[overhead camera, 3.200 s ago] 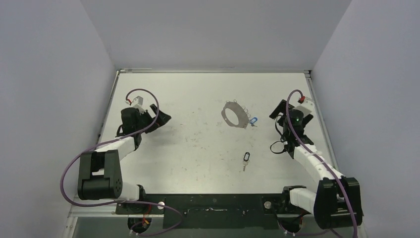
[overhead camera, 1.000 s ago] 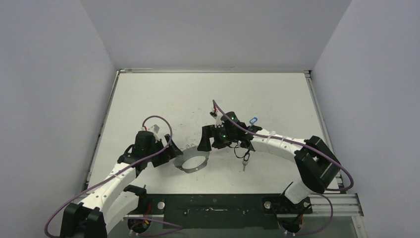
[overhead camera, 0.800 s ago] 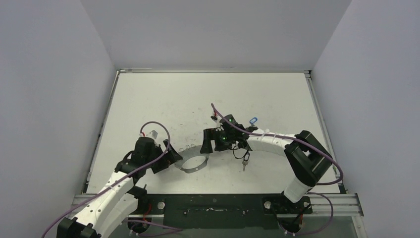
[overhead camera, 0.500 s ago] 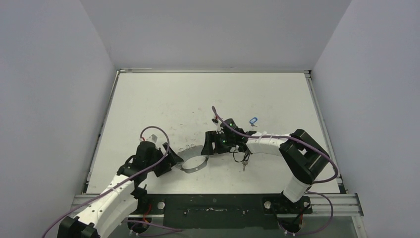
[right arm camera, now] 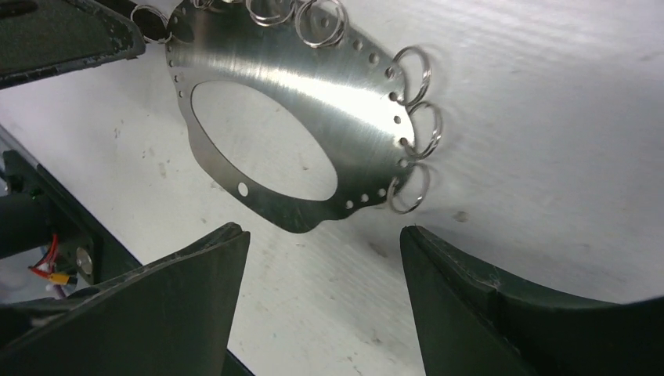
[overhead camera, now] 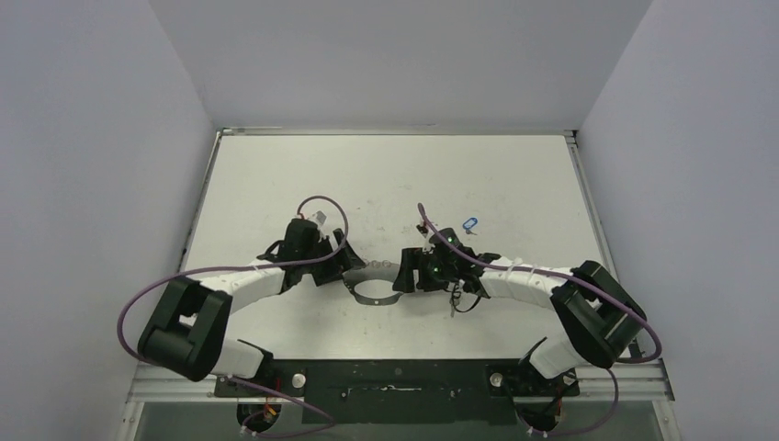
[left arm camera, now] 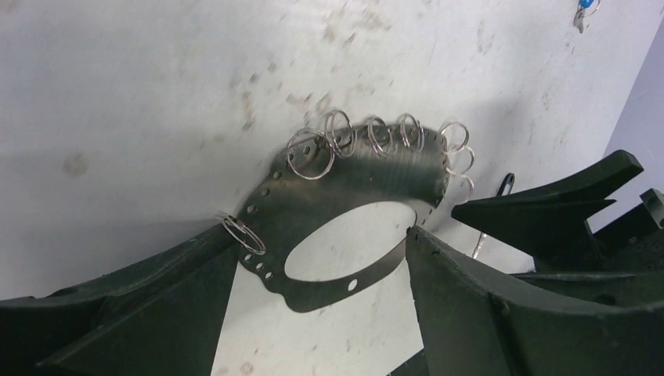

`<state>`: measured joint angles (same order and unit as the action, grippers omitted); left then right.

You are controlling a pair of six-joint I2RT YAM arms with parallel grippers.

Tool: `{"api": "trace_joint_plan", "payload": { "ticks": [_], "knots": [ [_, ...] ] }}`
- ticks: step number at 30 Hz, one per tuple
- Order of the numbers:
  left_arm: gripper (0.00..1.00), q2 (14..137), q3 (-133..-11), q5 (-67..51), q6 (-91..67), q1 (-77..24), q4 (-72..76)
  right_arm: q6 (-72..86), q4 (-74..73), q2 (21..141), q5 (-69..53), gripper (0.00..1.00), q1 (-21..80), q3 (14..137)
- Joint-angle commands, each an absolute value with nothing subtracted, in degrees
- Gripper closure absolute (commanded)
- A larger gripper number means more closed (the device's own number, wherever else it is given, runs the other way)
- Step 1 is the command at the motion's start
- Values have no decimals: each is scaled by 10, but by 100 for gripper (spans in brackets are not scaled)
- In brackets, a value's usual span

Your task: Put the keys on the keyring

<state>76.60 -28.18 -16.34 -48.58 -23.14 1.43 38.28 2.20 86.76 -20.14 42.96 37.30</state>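
Left gripper (left arm camera: 317,251): fingers stand open around the keyring's rim, not clamping it. This reads as no grip yet, with the plate near the table's (overhead camera: 276,184) middle front. Right gripper (right arm camera: 322,235): jaws wide apart and empty, at the plate's other rim.

Wire loops along the rim all appear bare. 2 keys, 0 threaded:
- Blue-headed key (overhead camera: 470,223) lies just behind the right arm.
- Dark-headed key (left arm camera: 507,182) lies just beside the right gripper.

Judged early: ring not yet gripped, both keys left.
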Motion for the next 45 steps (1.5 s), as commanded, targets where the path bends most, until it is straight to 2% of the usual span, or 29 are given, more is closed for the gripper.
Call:
{"api": "trace_joint_plan", "payload": {
  "ticks": [1,6,11,17,21,29,30,32,35,40,42,45],
  "knots": [
    [23,839,-349,-162,-415,-238,16,343,-43,823,-164,27,387,379],
    [23,820,-347,-126,-405,-240,-37,295,-84,834,-166,24,340,421],
    [25,771,-286,-116,-431,-241,-55,268,-88,900,-171,25,334,483],
    [27,723,-199,-126,-478,-242,-10,289,-49,971,-218,34,341,505],
    [36,749,-199,-137,-484,-242,44,293,-52,960,-225,39,347,479],
    [56,873,-308,-155,-431,-242,55,349,-31,906,-223,69,411,406],
    [57,888,-325,-159,-420,-242,49,363,-19,900,-222,70,428,398],
    [58,913,-363,-157,-396,-243,28,390,-5,891,-222,70,457,386],
    [57,932,-413,-122,-356,-243,-40,413,35,876,-227,64,482,377],
    [46,896,-444,-70,-312,-243,-122,376,-43,816,-174,38,474,401],
    [43,864,-426,-67,-307,-243,-123,354,-70,797,-162,32,460,413],
    [42,814,-393,-67,-311,-243,-122,339,-87,780,-171,29,423,418]
  ]
}}
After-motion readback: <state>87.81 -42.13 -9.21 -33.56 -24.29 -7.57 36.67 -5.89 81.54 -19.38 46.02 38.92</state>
